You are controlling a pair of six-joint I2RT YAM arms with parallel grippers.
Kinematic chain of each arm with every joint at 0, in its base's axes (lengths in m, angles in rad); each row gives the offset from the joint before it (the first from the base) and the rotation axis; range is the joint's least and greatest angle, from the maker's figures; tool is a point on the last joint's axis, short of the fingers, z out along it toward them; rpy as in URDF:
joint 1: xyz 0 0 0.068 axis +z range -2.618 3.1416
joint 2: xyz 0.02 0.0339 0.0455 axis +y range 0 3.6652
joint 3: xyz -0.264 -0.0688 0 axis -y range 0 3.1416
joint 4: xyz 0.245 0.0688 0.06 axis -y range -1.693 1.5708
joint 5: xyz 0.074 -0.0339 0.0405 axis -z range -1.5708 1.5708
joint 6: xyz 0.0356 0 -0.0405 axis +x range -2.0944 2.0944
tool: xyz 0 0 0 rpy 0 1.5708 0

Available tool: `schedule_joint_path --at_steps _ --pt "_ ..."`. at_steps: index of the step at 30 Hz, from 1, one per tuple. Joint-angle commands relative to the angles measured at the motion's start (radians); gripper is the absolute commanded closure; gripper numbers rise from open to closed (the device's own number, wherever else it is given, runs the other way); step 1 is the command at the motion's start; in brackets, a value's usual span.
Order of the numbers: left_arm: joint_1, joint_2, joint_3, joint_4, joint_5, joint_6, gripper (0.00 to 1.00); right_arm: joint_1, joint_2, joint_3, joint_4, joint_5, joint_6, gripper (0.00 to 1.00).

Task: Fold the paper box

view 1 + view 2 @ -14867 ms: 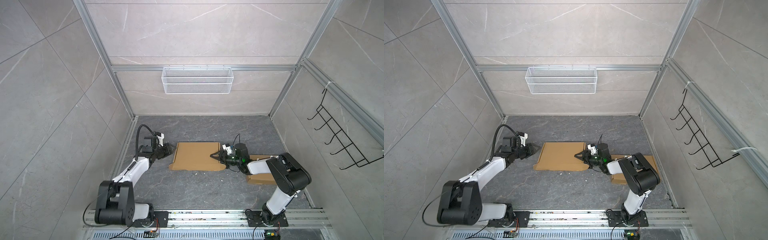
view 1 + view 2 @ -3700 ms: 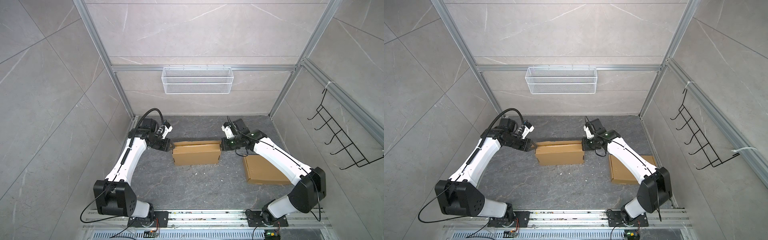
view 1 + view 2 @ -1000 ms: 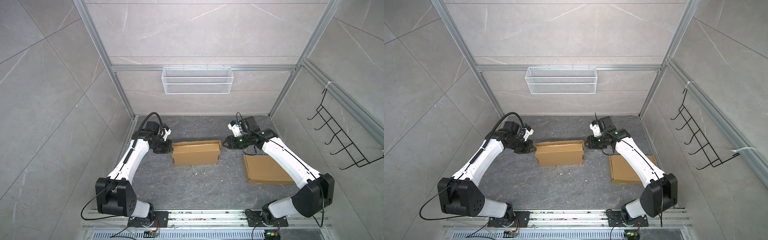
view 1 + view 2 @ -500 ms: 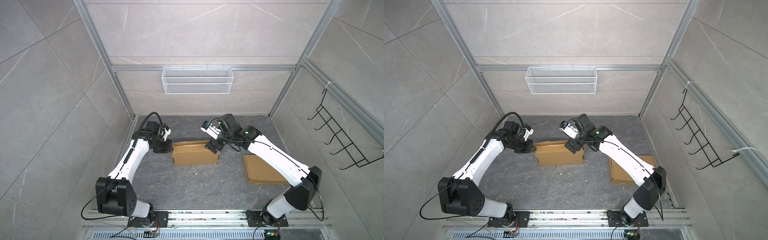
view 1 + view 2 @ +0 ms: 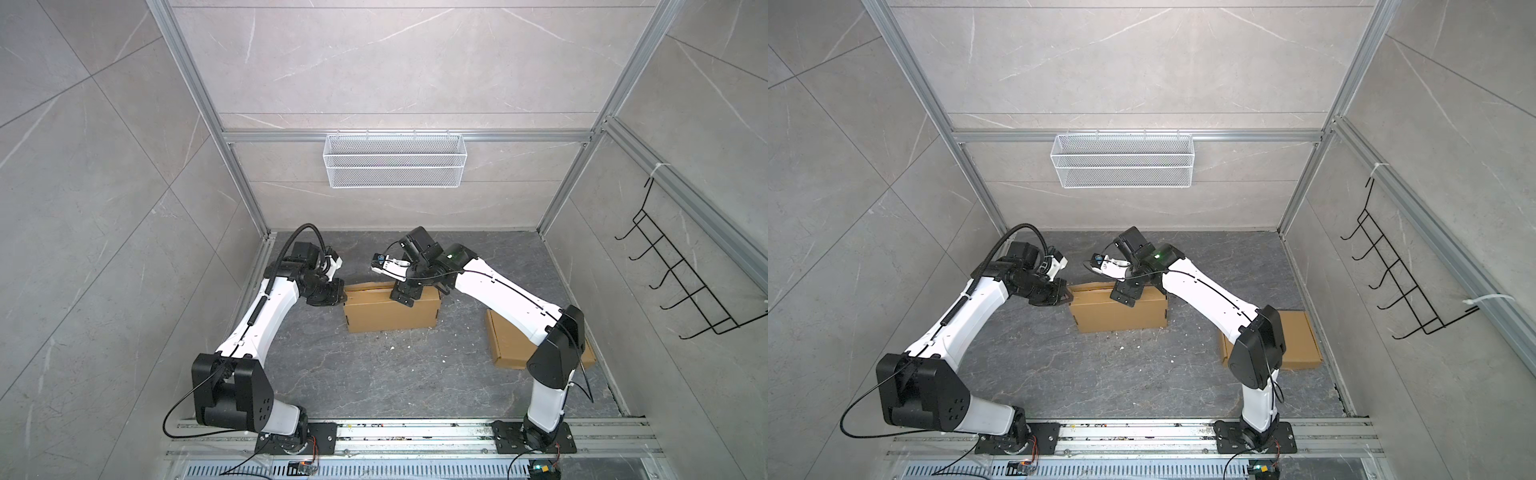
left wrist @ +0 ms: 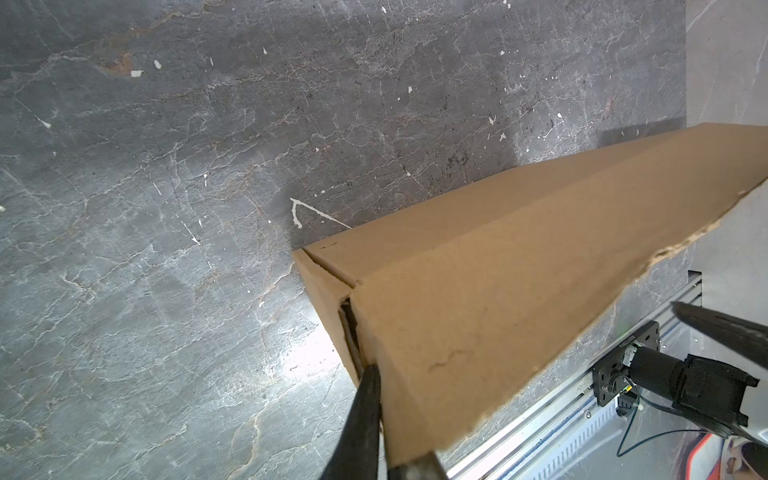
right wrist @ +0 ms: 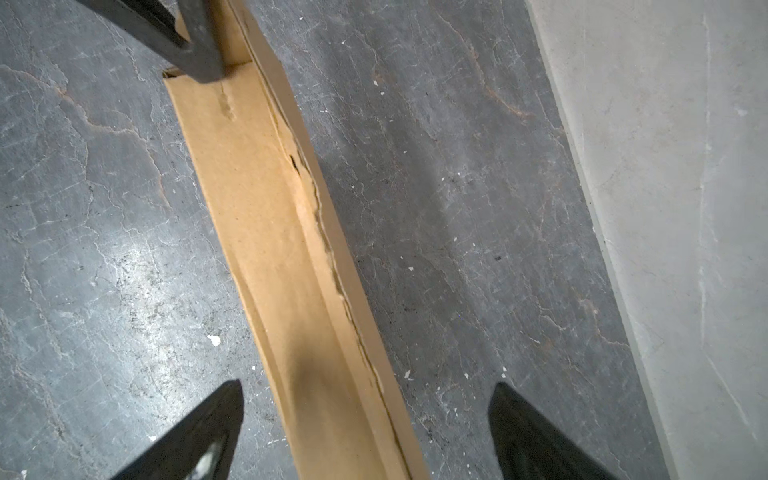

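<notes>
I am working from the left. My left gripper [image 5: 337, 291] is clenched on the 9 o'clock end of the paper box [image 5: 390, 318]. In the left wrist view its fingers [image 6: 366, 411] are pinching the end wall of the box [image 6: 478, 291], right where a corner slot is gaping.

The box is sitting on the bench [image 5: 374, 374] a little toward 12 o'clock from the middle, in both top views. It is standing up as a narrow brown slab with its long face turned to 6 o'clock.

My right gripper [image 5: 405, 297] is hanging released over the box's top edge, toward 1 o'clock. In the right wrist view its jaws are spread wide on either side of the top strip [image 7: 266, 232], touching nothing.

I am judging this as the closing step: one end pinned, the top seam not yet pressed home. The next move is calling for the right gripper to come down on that seam and squeeze or push it flush while the left steadies.

The cardboard is looking worn, with a ragged, splitting top seam and a dented face, so it will probably crumple under hard pressure.

A second flat carton [image 5: 507, 353] is lying at 4 o'clock, well apart.
</notes>
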Motion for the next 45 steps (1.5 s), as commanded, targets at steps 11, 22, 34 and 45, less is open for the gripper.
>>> schedule_joint_path --at_steps 11,22,34,45 --pt "-0.006 0.044 -0.014 -0.052 -0.045 0.016 0.92 0.067 0.015 -0.047 -0.001 0.043 -0.019 0.12" --pt "-0.006 0.029 0.002 -0.055 -0.032 0.014 0.91 0.097 -0.006 -0.144 0.114 0.152 -0.054 0.23" --pt "-0.007 0.026 0.009 -0.043 0.014 0.011 0.89 0.115 -0.081 -0.287 0.298 0.269 -0.061 0.32" --pt "-0.008 0.041 -0.007 -0.036 0.007 0.014 0.91 0.136 -0.133 -0.264 0.296 0.275 -0.083 0.32"
